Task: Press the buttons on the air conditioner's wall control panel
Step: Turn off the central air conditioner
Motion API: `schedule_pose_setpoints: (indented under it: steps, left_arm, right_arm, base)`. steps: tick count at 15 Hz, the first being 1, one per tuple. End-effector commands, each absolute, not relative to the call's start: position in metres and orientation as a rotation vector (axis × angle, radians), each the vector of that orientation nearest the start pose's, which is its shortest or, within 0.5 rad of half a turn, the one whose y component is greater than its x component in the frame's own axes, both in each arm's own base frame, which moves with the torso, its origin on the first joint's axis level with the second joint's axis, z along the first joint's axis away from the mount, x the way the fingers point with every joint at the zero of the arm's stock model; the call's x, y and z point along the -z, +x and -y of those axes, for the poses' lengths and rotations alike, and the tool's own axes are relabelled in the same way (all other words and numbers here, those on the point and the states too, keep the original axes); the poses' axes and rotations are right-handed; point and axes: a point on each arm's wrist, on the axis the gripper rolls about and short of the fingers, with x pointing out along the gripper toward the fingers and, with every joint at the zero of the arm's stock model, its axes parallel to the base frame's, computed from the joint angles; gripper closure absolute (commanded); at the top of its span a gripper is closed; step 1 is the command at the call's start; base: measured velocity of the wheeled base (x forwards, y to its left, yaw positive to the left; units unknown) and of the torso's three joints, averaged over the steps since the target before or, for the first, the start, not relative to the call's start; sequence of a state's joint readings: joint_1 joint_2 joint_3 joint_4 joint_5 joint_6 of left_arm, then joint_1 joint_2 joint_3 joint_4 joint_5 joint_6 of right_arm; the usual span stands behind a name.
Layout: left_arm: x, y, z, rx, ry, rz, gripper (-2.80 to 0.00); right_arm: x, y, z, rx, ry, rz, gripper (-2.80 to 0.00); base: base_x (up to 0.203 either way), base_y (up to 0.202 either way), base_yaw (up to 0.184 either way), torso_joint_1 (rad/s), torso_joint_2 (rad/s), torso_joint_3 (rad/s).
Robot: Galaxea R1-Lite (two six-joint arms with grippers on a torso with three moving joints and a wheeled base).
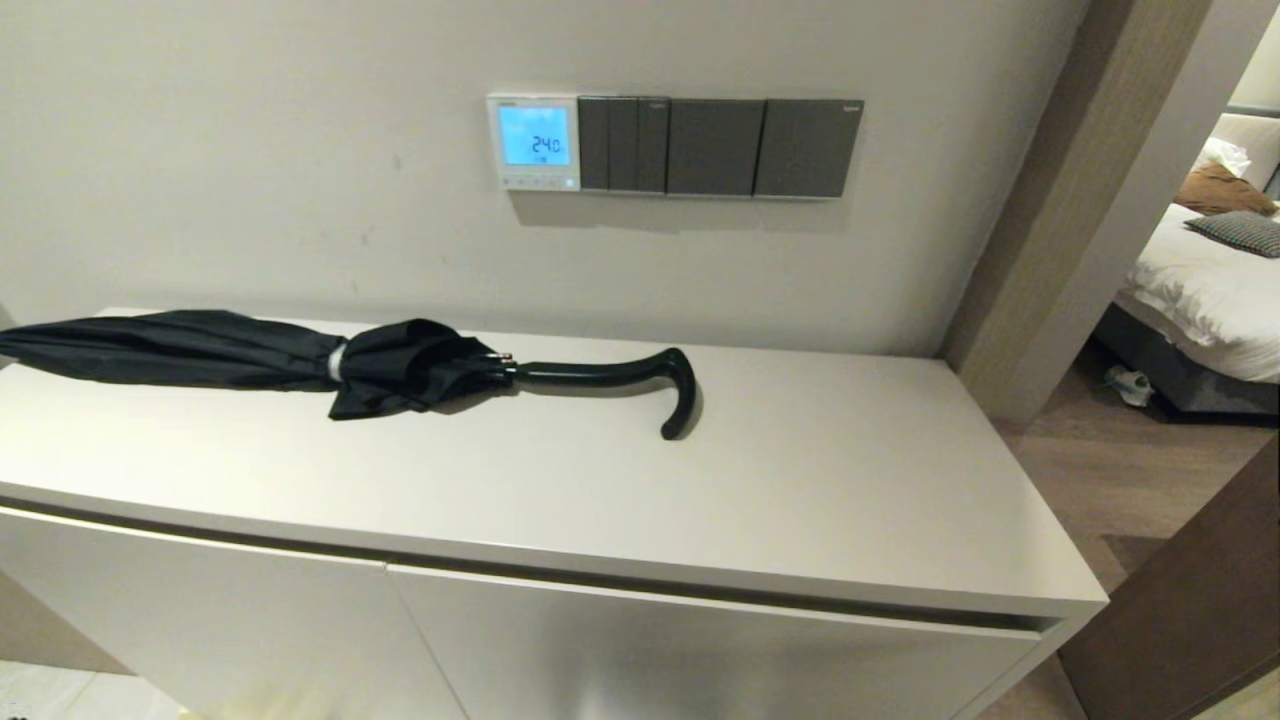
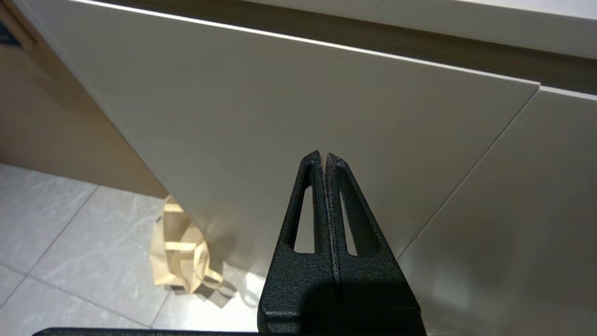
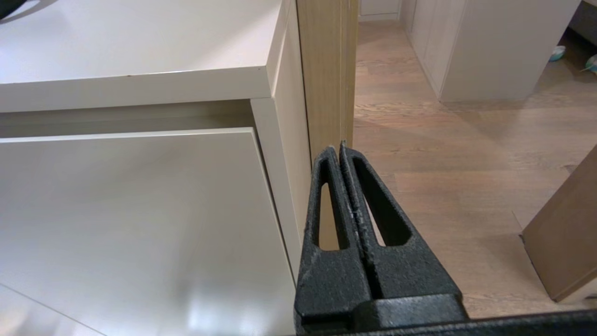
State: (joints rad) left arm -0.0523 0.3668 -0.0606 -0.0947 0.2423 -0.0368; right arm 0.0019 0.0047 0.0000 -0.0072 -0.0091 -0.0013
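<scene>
The air conditioner's wall control panel (image 1: 534,141) is a small white-framed square on the wall above the cabinet; its screen glows light blue and reads 24.0. The buttons (image 1: 538,181) are a row of tiny pale keys along the white strip under the screen. Neither arm shows in the head view. My left gripper (image 2: 323,154) is shut and empty, low in front of a cabinet door. My right gripper (image 3: 338,147) is shut and empty, low beside the cabinet's right front corner. The panel does not show in either wrist view.
Dark grey switch plates (image 1: 715,147) adjoin the panel on its right. A folded black umbrella (image 1: 340,365) lies on the white cabinet top (image 1: 800,480) below the panel. A wooden door frame (image 1: 1060,220) stands to the right. A beige bag (image 2: 184,252) lies on the floor.
</scene>
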Motion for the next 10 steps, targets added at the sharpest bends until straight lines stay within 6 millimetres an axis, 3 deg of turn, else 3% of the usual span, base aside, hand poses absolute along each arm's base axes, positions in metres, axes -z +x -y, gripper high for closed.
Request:
schedule_pose_setpoints:
  steps: [1, 8, 10]
  left_arm:
    - [-0.099, 0.004, -0.005, -0.197, -0.009, -0.18, 0.0]
    - [-0.096, -0.005, -0.005, -0.268, 0.019, -0.121, 0.0]
    - [-0.095, -0.007, -0.004, -0.215, 0.02, -0.098, 0.0]
  right_arm:
    - [-0.076, -0.022, 0.0, 0.006, -0.002, 0.0, 0.0]
    - [-0.076, -0.022, 0.0, 0.006, -0.002, 0.0, 0.0]
    - [-0.076, -0.022, 0.0, 0.006, -0.002, 0.0, 0.0]
  base:
    - [0.0, 0.0, 0.0, 0.0, 0.0, 0.0]
    - [0.0, 0.0, 0.0, 0.0, 0.0, 0.0]
    - [0.0, 0.0, 0.0, 0.0, 0.0, 0.0]
